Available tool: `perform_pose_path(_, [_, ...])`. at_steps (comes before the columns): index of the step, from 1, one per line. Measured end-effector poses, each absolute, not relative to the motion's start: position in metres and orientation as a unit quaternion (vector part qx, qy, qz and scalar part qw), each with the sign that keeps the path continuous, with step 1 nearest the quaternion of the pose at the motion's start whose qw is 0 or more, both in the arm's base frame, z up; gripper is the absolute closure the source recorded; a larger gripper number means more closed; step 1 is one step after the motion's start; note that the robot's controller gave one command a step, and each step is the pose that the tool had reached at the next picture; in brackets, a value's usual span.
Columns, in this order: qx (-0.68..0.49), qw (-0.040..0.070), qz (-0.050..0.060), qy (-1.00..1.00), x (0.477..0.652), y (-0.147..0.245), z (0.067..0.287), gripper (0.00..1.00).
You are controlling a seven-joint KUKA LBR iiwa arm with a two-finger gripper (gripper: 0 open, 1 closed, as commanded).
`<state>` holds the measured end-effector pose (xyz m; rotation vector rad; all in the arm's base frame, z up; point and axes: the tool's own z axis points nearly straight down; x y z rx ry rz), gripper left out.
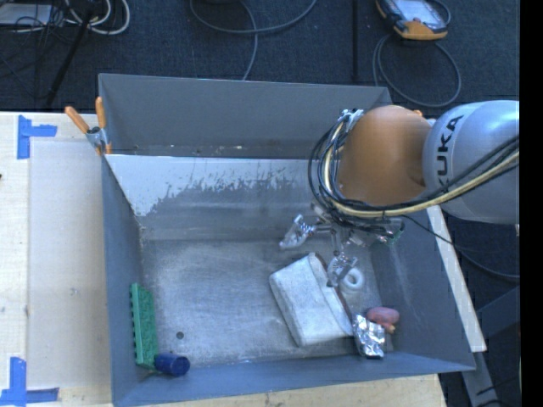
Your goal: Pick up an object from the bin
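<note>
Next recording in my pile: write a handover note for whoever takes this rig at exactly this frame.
Gripper: low in the bin's right half, above the far end of the pale grey block.
Nearby: white ring beside the block; pink lump and foil wad in the near right corner. Green strip and blue cap by the left wall.
Done: arm is in the bin. Left: grasp one thing, lift it out.

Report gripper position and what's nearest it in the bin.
Gripper over right half of bin, above upper end of grey-white pad. White ring beside pad. Crumpled foil, pink lump at pad's lower right; green brush, blue cap far left.
</note>
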<state>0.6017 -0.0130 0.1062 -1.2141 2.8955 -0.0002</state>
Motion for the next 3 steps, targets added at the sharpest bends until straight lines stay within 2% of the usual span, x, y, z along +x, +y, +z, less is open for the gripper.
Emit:
perform_pose_path(1, [-0.44, -0.001, 0.0, 0.898, 0.611, -0.009, 0.0747, 0.0])
perform_pose_path(2, [-0.538, 0.006, -0.002, 0.843, 0.607, -0.0045, 0.076, 0.0])
perform_pose_path(3, [-0.537, 0.01, -0.003, 0.844, 0.609, -0.0041, 0.0784, 1.0])
